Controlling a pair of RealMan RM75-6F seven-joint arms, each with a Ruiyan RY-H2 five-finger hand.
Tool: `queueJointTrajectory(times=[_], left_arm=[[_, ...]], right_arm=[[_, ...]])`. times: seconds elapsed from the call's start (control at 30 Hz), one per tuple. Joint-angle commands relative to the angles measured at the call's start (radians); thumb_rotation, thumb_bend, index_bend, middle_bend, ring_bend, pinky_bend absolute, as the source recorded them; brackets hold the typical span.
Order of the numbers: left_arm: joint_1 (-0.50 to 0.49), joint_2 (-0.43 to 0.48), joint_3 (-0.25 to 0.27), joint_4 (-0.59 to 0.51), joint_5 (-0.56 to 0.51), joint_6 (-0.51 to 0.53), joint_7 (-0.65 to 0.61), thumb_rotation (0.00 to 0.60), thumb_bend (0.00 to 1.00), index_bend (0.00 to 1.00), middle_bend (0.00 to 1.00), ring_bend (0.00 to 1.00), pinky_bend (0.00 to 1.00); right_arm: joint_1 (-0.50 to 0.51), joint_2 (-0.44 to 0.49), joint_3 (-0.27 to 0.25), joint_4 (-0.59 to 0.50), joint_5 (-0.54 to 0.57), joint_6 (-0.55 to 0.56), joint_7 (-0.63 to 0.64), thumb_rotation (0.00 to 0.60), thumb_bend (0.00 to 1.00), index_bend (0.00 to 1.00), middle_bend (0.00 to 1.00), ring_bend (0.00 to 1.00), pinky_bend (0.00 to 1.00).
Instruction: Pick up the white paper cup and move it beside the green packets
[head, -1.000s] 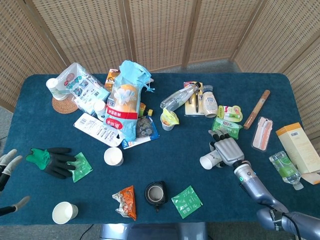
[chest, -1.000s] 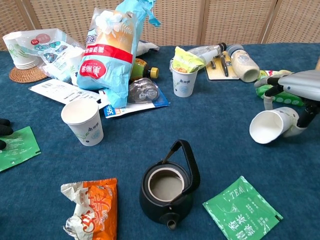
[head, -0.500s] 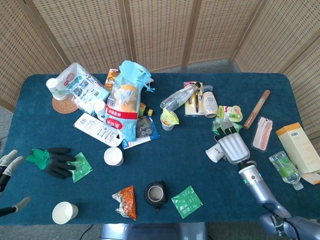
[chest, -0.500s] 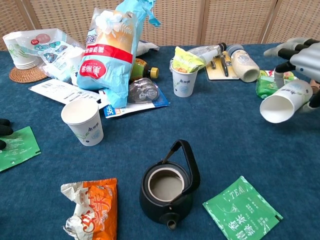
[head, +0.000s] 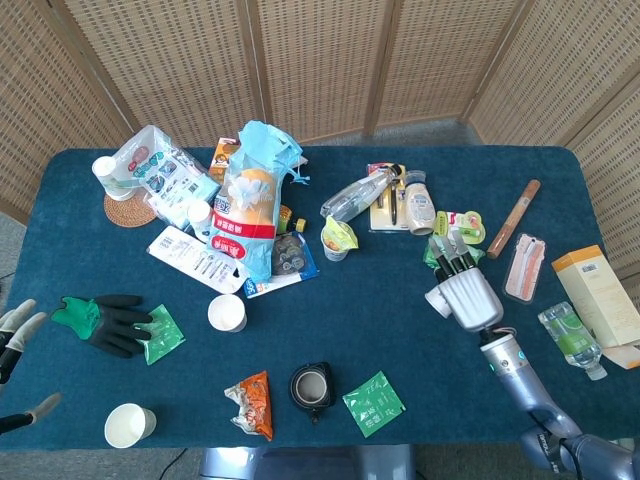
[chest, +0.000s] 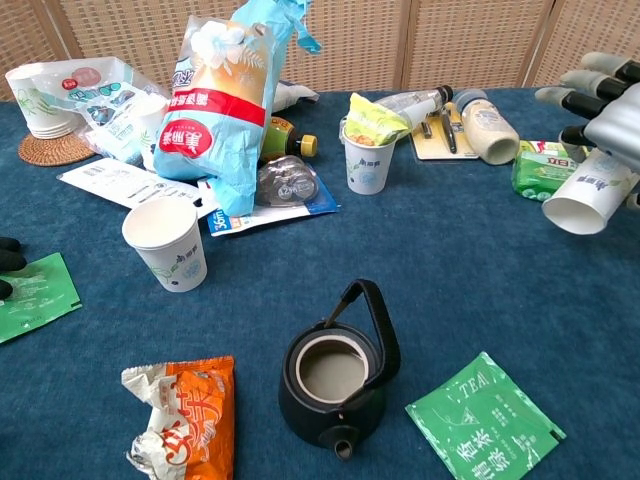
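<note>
- One table (head: 330, 330) under a blue cloth carries everything I can see.
- One tall blue and red snack bag (head: 250, 205) stands at about ten o'clock from the table's middle; in the chest view (chest: 225, 95) it towers over the clutter around it.
- My right hand (head: 466, 295) sits at about three o'clock, fingers wrapped around the white paper cup (chest: 590, 195), which is off the cloth and tilted, its mouth pointing down and toward the table's middle. From the head camera the cup (head: 437, 297) only peeks out from under my palm.
- The green packets (chest: 543, 165) lie just past the cup at its twelve o'clock; I cannot count them, nor tell whether the cup touches them.
- My left hand (head: 15, 330) barely shows at the nine o'clock edge, fingers apart and holding nothing.
- One black and green glove (head: 105, 320) lies at eight o'clock.
- One black teapot (chest: 335, 375) with its lid off sits at six o'clock.
- Besides the held cup I see other paper cups: one (chest: 165, 242) just left of middle, one (head: 128, 424) at seven o'clock, one stuffed with a wrapper (chest: 368, 150) above the middle, a stack at the far ten o'clock corner.
- Two green tea sachets: one (chest: 488, 420) beside the teapot, one (head: 160, 333) under the glove.
- One orange snack packet (chest: 183, 418) lies left of the teapot.
</note>
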Motion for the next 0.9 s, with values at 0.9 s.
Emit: queueJointTrajectory(times=[0.9], left_arm=[[0.0,0.0,0.003,-0.001,-0.002,-0.004,0.003,0.6,0.21,0.0,0.0,0.0,0.0]], right_arm=[[-0.039,-0.152,0.003,0.269,-0.073,0.08,-0.355,0.6,0.16,0.5,0.0,0.0,0.0]])
